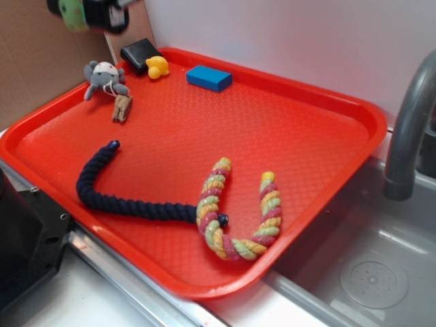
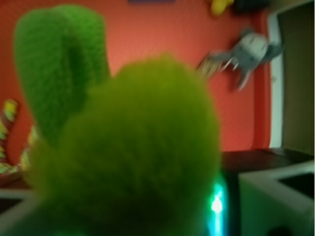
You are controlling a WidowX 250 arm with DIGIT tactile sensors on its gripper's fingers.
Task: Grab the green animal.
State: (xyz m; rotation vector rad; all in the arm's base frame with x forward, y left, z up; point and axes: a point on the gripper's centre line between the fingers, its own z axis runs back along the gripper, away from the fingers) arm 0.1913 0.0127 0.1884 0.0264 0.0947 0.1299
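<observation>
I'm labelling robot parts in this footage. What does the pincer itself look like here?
Little of it shows. In the exterior view the pincer is a dark, black, blocky shape with a pale grey patch, blurred and cut off by the top edge. No cables or markings are discernible.

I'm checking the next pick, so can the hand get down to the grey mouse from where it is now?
Probably not yet. The hand is raised above the tray's left part, and the green animal fills it, so nothing else fits. Otherwise the grey mouse lies uncovered just below.
</observation>
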